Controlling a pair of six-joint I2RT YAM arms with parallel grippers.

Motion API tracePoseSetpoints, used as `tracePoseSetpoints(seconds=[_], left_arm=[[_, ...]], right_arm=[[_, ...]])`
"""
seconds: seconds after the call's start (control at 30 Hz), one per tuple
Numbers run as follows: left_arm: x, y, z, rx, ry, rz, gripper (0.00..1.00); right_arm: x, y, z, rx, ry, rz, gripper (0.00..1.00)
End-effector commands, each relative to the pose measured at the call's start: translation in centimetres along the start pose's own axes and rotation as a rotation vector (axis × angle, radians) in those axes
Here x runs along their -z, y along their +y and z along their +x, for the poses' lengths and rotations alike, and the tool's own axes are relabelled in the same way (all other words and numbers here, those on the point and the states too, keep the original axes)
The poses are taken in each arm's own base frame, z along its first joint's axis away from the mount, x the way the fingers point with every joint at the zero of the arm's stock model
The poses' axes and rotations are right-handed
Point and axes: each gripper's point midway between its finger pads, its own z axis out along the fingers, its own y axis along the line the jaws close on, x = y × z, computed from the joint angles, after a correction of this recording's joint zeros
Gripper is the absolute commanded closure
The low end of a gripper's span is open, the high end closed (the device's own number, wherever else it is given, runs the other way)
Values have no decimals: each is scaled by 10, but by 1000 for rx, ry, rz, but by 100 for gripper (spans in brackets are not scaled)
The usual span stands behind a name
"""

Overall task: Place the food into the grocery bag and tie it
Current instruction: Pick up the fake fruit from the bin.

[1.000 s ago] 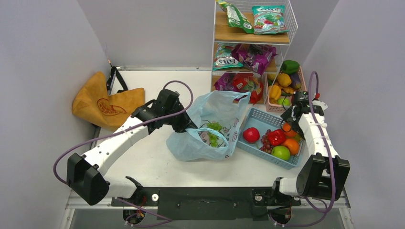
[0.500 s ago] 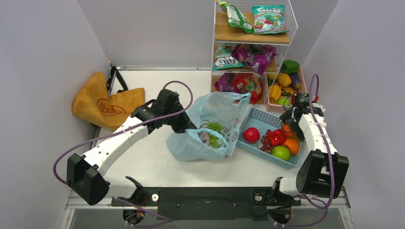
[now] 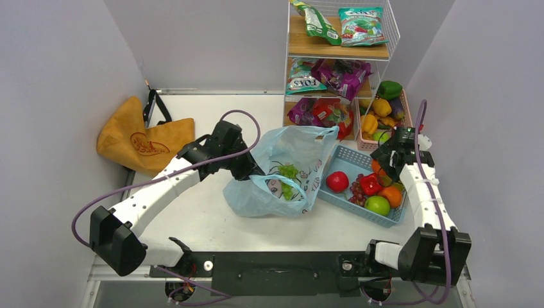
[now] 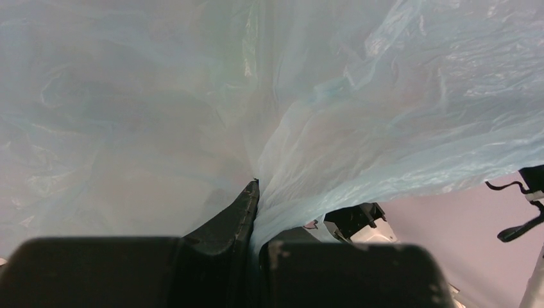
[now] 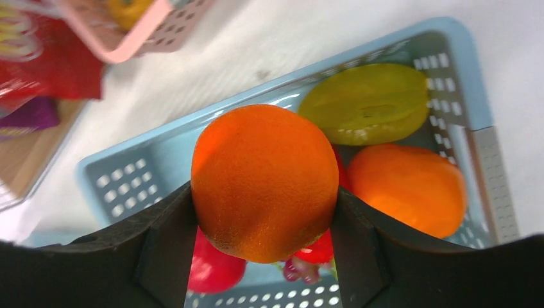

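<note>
Your right gripper (image 5: 263, 199) has an orange (image 5: 264, 167) squeezed between its two fingers, one pressed to each side of the fruit, right above the blue basket (image 5: 128, 176). Below it in that basket you've got a yellow-green fruit (image 5: 369, 102), a second orange fruit (image 5: 407, 186) and a bit of red.

From overhead, the basket sits just right of the grocery bag (image 3: 292, 151), touching it. The bag lies mid-table (image 3: 192, 218) with its mouth open. Green grapes (image 3: 289, 171) are inside it, showing through the opening.

On the other side, your left gripper (image 4: 256, 192) is clamped tight on a fold of the bag's thin blue plastic, and the film bunches out from between the closed fingers. Seen from overhead, it's at the bag's left rim.

A tan tote (image 3: 144, 138) lies well off to the left, and a wire shelf (image 3: 340, 51) of snack packs stands at the back.
</note>
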Motion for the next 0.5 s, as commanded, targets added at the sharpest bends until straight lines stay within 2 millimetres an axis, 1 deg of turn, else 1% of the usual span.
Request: tracePoseSetpoints(seconds=[0.0, 0.03, 0.07, 0.1, 0.13, 0.17, 0.2, 0.23, 0.27, 0.3, 0.33, 0.37, 0.4, 0.43, 0.47], left_arm=[[10, -19, -7, -13, -37, 49, 100], [10, -19, -7, -12, -37, 48, 100], [10, -20, -7, -15, -37, 50, 100], [10, -20, -6, -16, -37, 50, 100], [11, -21, -6, -18, -38, 51, 100], [12, -21, -6, -20, -40, 50, 100], [13, -21, -6, -20, -43, 48, 100], [13, -21, -6, -21, -44, 46, 100], [13, -21, -7, -22, -47, 46, 100], [13, -20, -7, -21, -47, 46, 100], [13, -20, -7, -22, -48, 46, 100], [12, -20, -7, -21, -48, 47, 100], [13, -20, -7, -20, -50, 48, 100], [13, -21, -7, -21, -51, 52, 100], [13, -22, -7, -20, -50, 55, 100]], right_arm=[[41, 50, -16, 43, -80, -242, 100], [49, 61, -11, 65, -71, -293, 100], [60, 67, -14, 75, -92, -329, 100], [68, 73, -11, 92, -96, -359, 100], [81, 78, -15, 99, -123, -394, 100], [89, 82, -15, 109, -131, -423, 100], [102, 86, -21, 113, -163, -459, 100], [110, 88, -22, 118, -175, -482, 100], [123, 90, -28, 117, -205, -508, 100], [131, 95, -25, 132, -208, -538, 100], [144, 99, -28, 129, -227, -571, 100], [151, 103, -26, 135, -228, -598, 100], [164, 108, -28, 134, -245, -635, 100], [171, 111, -29, 132, -250, -655, 100], [183, 114, -31, 133, -266, -685, 100]])
